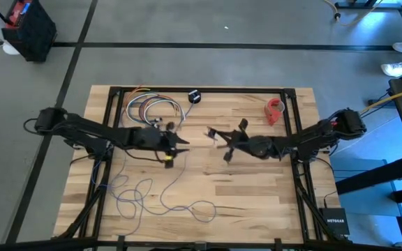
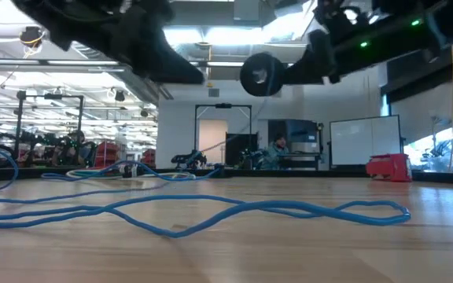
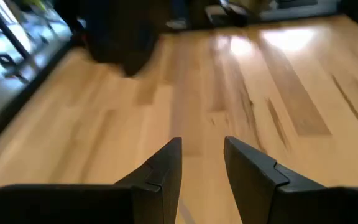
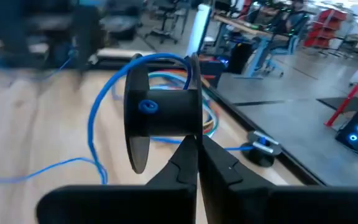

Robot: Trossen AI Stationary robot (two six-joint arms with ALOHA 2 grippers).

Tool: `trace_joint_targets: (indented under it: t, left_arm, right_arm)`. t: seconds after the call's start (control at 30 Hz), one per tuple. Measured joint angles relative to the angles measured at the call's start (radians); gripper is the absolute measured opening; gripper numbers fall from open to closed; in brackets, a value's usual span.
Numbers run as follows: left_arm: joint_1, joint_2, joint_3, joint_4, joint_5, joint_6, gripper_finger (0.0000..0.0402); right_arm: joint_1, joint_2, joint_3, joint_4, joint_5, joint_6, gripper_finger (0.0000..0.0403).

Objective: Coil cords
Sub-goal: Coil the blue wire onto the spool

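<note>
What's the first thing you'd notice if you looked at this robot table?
The right gripper, shut on a black round spool-like disc with thin blue cable on it, holds it in the air over the middle of the wooden table. More of that blue cable lies in loose squiggles near the table's front left, below the left gripper.

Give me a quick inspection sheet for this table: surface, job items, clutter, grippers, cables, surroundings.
Surface: wooden table, black frame.
Job's things: thin blue cord loose near the front; black spool lifted.
Clutter: multicoloured wire bundle, black disc, red tape dispenser.
Grippers: left gripper open, empty; right gripper shut on the spool.
Cables: cord runs from the spool down to the table.
Surroundings: workshop benches, whiteboard, person seated far behind.
</note>
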Motion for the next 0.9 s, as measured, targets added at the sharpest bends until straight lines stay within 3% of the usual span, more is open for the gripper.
trace_joint_targets:
  t: [0.2,0.53,0.67,0.9]
  left_arm:
    - [-0.017,0.119,0.091,-0.022,0.000,0.015,0.0114]
    - [0.021,0.217,0.098,0.095,-0.053,0.050,0.0114]
    - [0.023,0.280,0.099,0.196,-0.051,0.059,0.0114]
    - [0.024,0.377,0.145,0.199,-0.051,0.080,0.0114]
  right_arm:
    - [-0.043,0.073,0.000,0.074,-0.023,0.069,0.0004]
    - [-0.043,0.249,0.000,0.289,0.017,0.071,0.0006]
    - [-0.042,0.268,0.000,0.313,0.057,0.068,0.0007]
    - [-0.042,0.268,0.000,0.312,0.062,0.068,0.0007]
